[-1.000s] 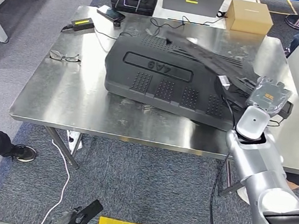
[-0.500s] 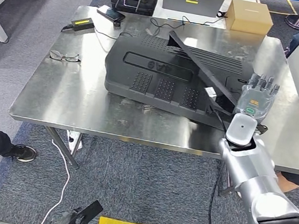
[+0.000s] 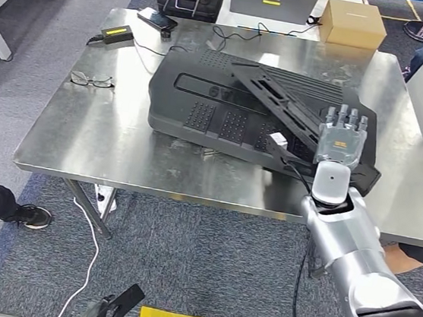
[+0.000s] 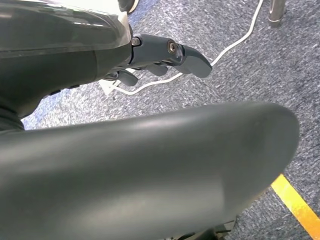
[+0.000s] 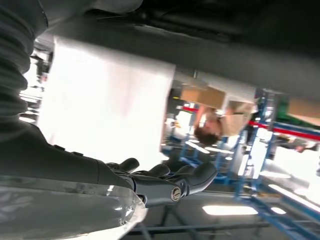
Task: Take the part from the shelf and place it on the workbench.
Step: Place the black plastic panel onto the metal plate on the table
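Steel table [image 3: 113,140], grey carpet under it. Big black part [image 3: 220,113] lies flat mid-table; long slatted part [image 3: 279,101] leans across it toward the right edge. Half a second ago that piece stood steeper; now it's lower, nearly laid down. Right hand [image 3: 341,143] at its near end, fingers [image 3: 346,116] extended, still supporting it. Left hand [image 4: 166,50] hangs loose, holds nothing. Placement still in progress.
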